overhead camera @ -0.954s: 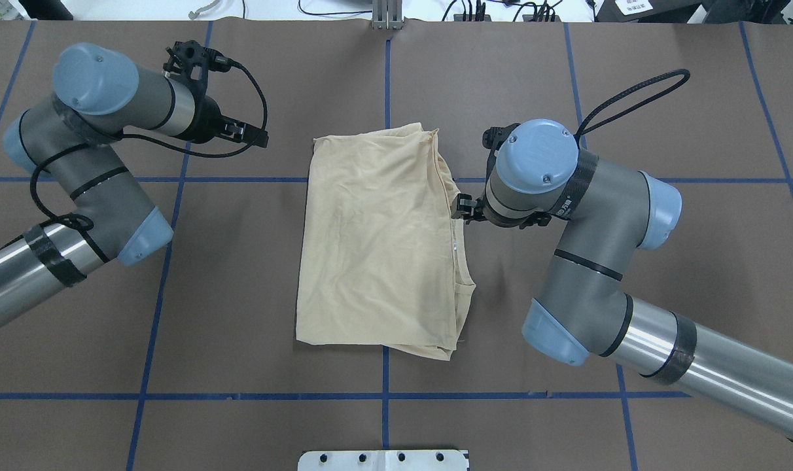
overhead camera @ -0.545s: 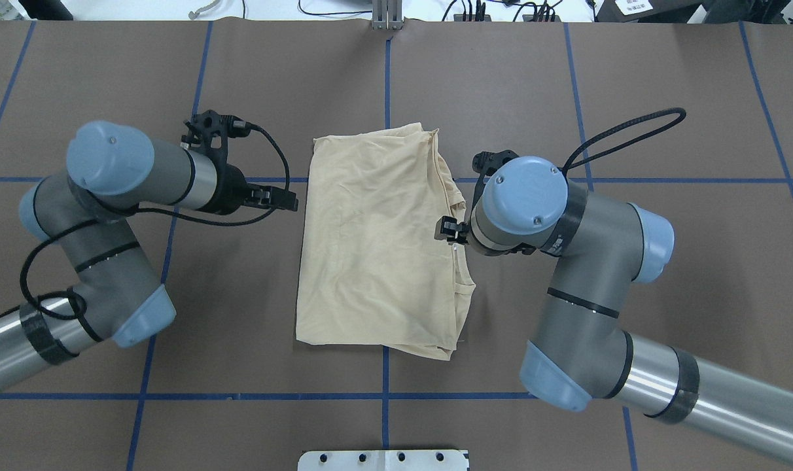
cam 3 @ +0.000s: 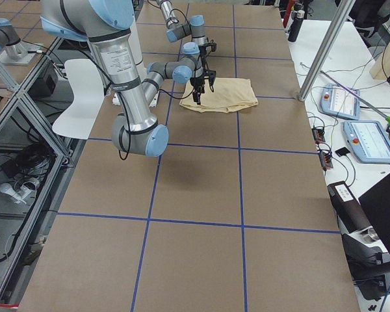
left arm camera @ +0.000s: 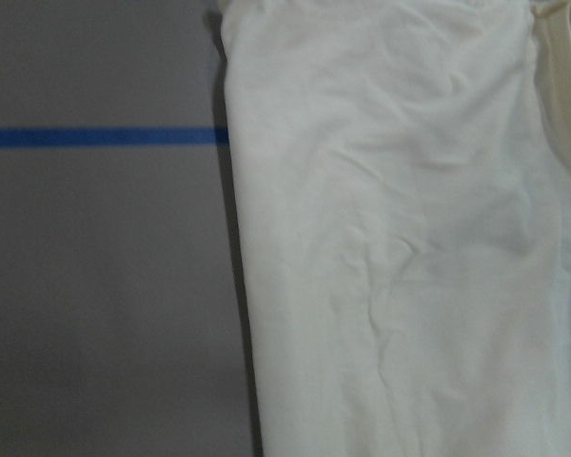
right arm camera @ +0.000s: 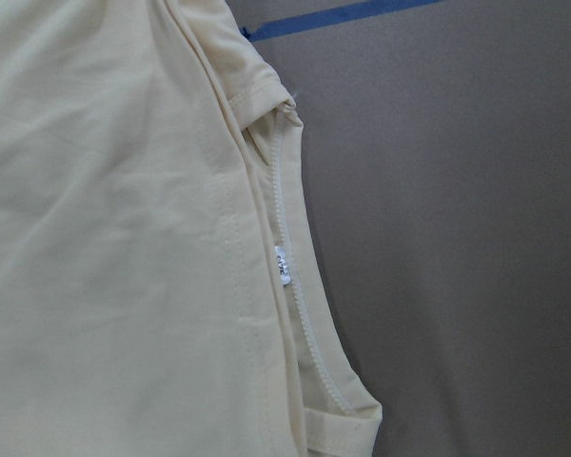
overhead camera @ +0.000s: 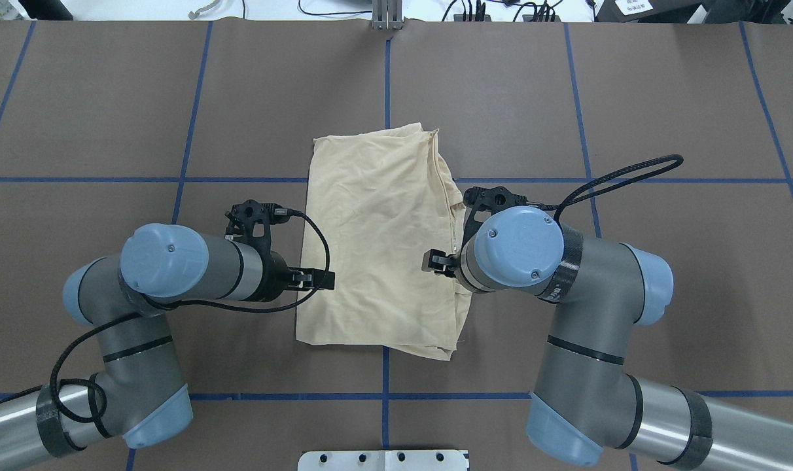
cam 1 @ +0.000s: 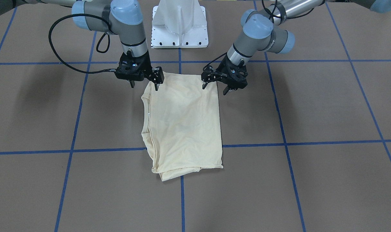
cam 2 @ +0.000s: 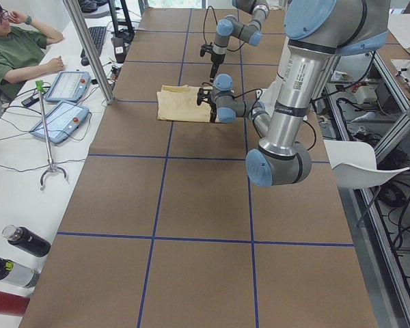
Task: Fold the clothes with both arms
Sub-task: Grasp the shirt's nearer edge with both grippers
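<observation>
- Front view: shirt (cam 1: 182, 125) lies folded in a flat rectangle, mid-table (cam 1: 311, 106). Right gripper (cam 1: 144, 85) and left gripper (cam 1: 214, 89) hang at its two robot-side corners, jaws spread wide, nothing held.
- Overhead: one gripper at each long edge; contact w/ cloth cannot be told.
- Side views: too small, no added info.
- L wrist: thin creased knit. Judged light, limp, zero stiffness. Pinch all layers at the folded edge.
- R wrist: neckline (right arm camera: 300, 314) w/ label (right arm camera: 283, 266). Layers loose here and may separate; grip deep.
</observation>
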Robot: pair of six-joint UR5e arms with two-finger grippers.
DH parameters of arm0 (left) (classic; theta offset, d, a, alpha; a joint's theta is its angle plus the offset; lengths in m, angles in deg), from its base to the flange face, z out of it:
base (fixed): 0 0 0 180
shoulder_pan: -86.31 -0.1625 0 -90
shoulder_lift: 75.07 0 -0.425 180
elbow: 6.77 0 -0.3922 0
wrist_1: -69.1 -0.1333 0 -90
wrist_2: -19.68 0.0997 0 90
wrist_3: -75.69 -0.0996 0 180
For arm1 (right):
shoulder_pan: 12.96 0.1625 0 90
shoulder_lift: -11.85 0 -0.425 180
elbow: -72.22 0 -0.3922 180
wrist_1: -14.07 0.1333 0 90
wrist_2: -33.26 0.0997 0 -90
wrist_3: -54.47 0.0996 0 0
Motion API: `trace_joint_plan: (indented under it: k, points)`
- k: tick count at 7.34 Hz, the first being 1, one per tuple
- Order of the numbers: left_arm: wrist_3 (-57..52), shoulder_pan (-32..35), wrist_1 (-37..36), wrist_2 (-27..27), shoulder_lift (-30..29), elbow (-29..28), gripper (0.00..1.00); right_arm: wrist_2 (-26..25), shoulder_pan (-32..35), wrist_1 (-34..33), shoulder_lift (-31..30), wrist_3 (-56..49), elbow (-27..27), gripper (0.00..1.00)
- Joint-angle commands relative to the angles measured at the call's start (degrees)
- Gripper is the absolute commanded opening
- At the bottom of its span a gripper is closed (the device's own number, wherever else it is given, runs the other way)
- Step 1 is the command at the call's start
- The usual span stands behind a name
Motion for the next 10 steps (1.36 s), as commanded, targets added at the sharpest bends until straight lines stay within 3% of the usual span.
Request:
trace_joint_plan:
  k: [1, 10]
  points:
    - [0.6, -2.8, -12.7, 1.2, -0.5, 5.1, 0.63, 0.0, -0.2, 0.0, -0.1, 0.1, -0.1, 1.00]
    - [0.6, -4.8, -13.2, 0.7, -0.4, 3.8, 0.57, 0.0, -0.4, 0.0, -0.2, 0.1, 0.0, 1.00]
